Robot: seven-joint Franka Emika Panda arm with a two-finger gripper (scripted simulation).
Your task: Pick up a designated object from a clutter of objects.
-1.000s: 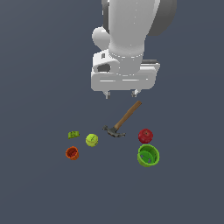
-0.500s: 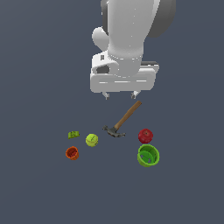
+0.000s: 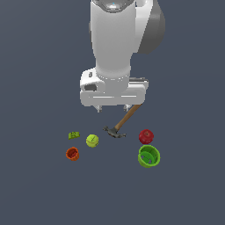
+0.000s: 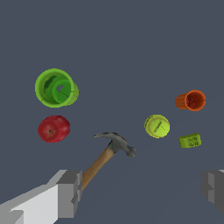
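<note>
The small orange-red cup (image 3: 72,153) stands upright on the dark floor at the exterior view's left, its mouth visible in the wrist view (image 4: 191,100). Around it sits the clutter: a yellow-green tennis ball (image 3: 92,140) (image 4: 157,126), a tiny green block (image 3: 74,135) (image 4: 190,141), a wooden-handled hammer (image 3: 118,127) (image 4: 109,151), a red apple (image 3: 146,136) (image 4: 54,128) and a larger green cup (image 3: 149,156) (image 4: 56,87). My gripper (image 3: 114,107) (image 4: 142,190) hangs open and empty well above the hammer, apart from the orange cup.
The white arm and hand (image 3: 113,66) fill the upper middle of the exterior view and hide the far end of the hammer's handle. All items rest on a plain dark grey floor (image 3: 44,189).
The hand has come lower and shifted a little toward the exterior view's left. The objects have stayed where they were.
</note>
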